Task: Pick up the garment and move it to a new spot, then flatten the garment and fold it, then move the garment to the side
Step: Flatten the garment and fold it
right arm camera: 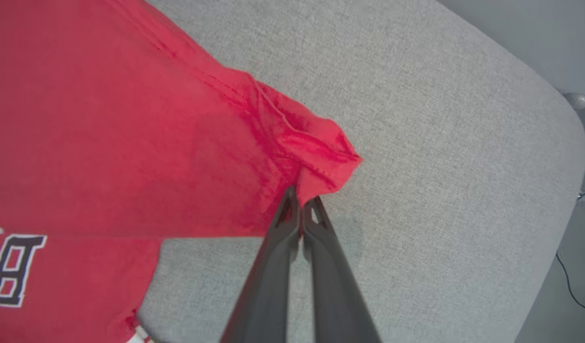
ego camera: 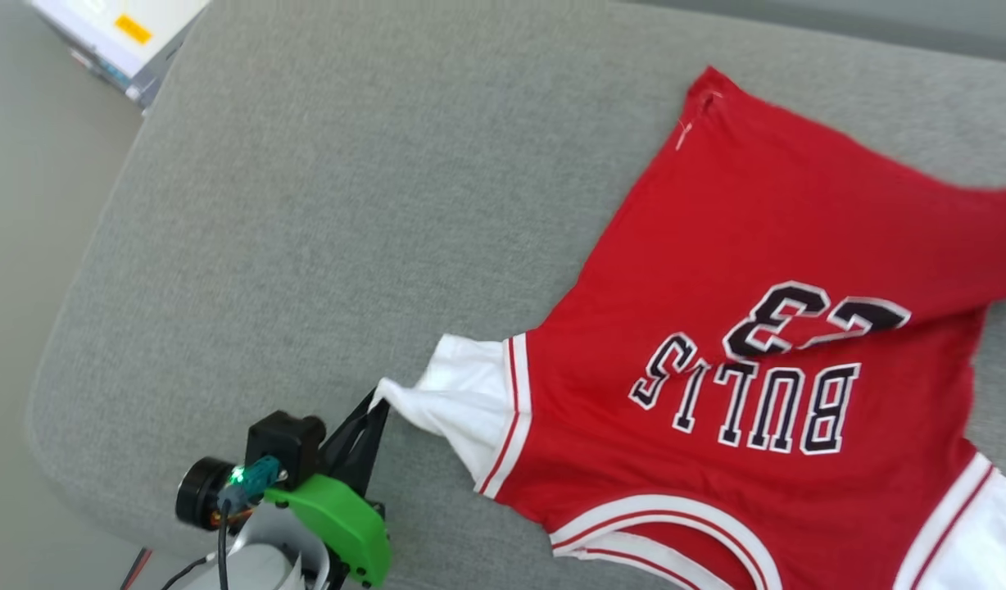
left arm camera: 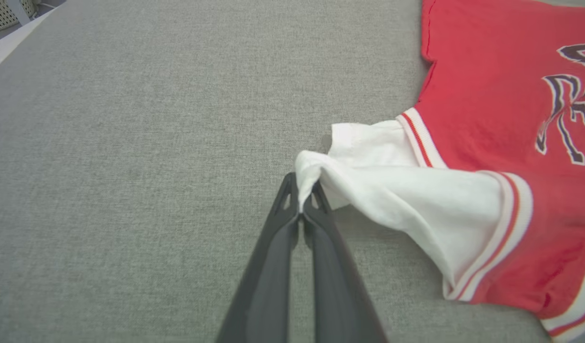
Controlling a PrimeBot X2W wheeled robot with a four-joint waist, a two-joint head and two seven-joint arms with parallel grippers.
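Left claw (left arm camera: 302, 190) is pinched tight on the very tip of the white sleeve (left arm camera: 416, 205) of the garment (ego camera: 757, 246). The soft cloth is bunched into a little peak between the two long dark fingers. From that pinch the sleeve fans out to the claw's right in loose, slack folds and ends at the ribbed red-and-white striped trim (left arm camera: 504, 224). Past the trim it's all bright red jersey fabric with black, white-edged lettering (ego camera: 749, 401).

Right claw (right arm camera: 301, 202) is clamped down too, this one on a red hem corner (right arm camera: 321, 162). The hem is crumpled into a few folds just above its fingertips, and the body of the shirt stretches off to that claw's left as a fairly flat sheet.

It's all on a grey cushion (ego camera: 347, 205): coarse woven upholstery, flat top, rounded corners. Ahead of the left claw and off to its left, plain weave runs a long way before the cushion curves over. To the right claw's right there's a good stretch of weave too, then the rounded cushion edge (right arm camera: 566, 124) drops to the floor, where a thin black cable (right arm camera: 573, 286) lies.
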